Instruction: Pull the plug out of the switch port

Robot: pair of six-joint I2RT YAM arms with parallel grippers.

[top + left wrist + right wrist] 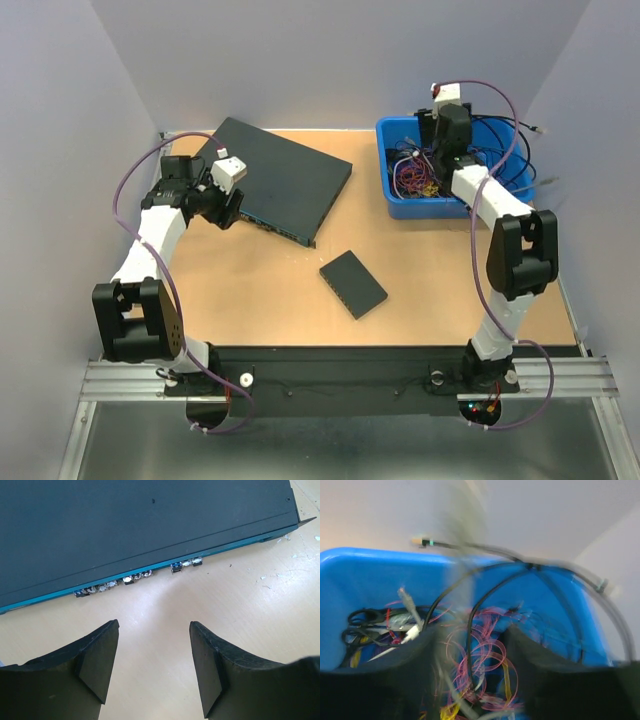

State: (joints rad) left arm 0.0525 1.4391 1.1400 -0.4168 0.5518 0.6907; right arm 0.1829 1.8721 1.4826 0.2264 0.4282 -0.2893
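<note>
Black flat network switch [275,180] lies far left on the tan wooden table [250,300], its teal port row [135,577] facing my left gripper [152,625].

- Left gripper: jaws spread, empty, hovering well above the bare table just near of the port row, touching nothing.
- Port row: small sockets and a few pale tabs. No cable runs out of any socket that I can see from the left wrist or from above.
- Right gripper [470,630]: far right, over the blue plastic bin [400,205]. Jaws stand apart, and loose pink and dark cables [475,655] show through the gap. Wrist view is blurred, but nothing looks pinched.
- A pale cable end with a clear plug [405,597] sticks up in the bin's left part. I cannot tell whether it is the one from the switch.
- Small black slab [352,284] lies mid-table, well apart from both grippers.

Judgement: the pull looks done, since the switch appears unplugged. What is left seems to be only clearing my right arm from the bin.
</note>
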